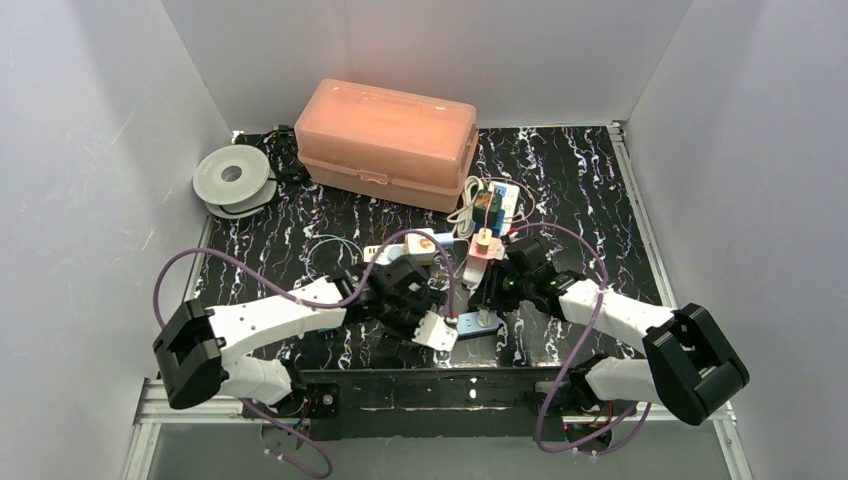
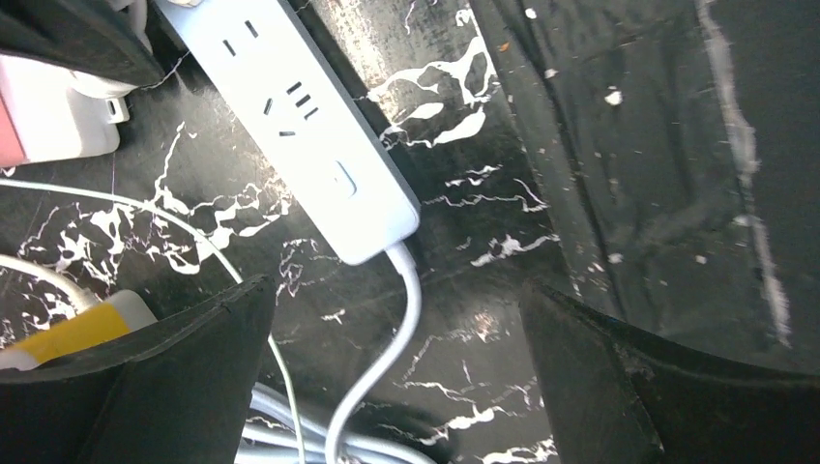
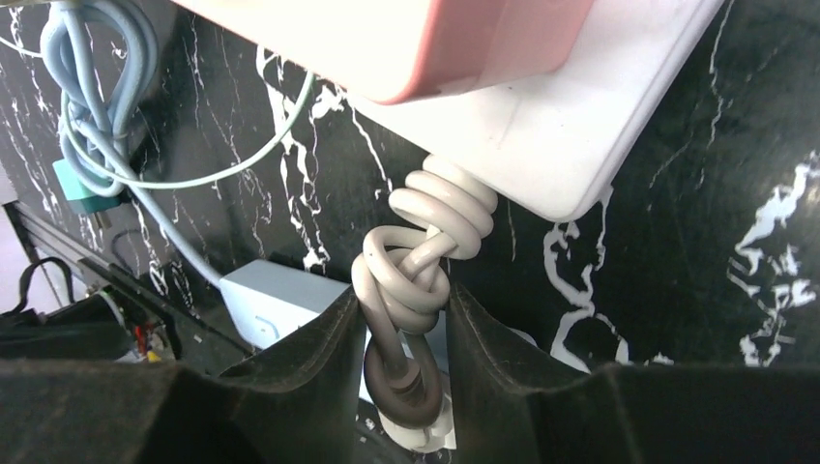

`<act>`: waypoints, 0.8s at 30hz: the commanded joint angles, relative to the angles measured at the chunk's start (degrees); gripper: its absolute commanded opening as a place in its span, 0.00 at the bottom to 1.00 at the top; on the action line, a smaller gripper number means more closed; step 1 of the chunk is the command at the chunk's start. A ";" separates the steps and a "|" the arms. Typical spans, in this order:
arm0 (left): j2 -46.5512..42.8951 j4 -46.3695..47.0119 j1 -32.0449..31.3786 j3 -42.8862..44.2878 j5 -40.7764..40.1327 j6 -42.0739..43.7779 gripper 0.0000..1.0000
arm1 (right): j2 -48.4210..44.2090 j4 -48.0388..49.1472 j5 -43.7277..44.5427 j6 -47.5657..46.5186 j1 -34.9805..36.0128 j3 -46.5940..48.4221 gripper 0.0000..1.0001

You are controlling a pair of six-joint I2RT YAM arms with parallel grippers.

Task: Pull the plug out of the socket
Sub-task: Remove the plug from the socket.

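**Right jaws pinch the plug's cord; left jaws spread wide**

The yellow band at the lower left of the left wrist view is too blurred to read. In the top view both arms lie low, the left arm and the right arm converging on the frame's centre. At the bottom centre of its own view, the right gripper presses both fingers against the knotted cord. It grips just above the plug, which sits in the power strip. The left gripper is spread wide and holds nothing, with the strip's end above it in the frame.
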 commanded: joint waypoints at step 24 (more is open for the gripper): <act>19.37 15.81 -8.43 6.18 -10.12 -27.38 0.98 | -10.93 -13.71 -10.34 8.20 -0.57 4.16 0.01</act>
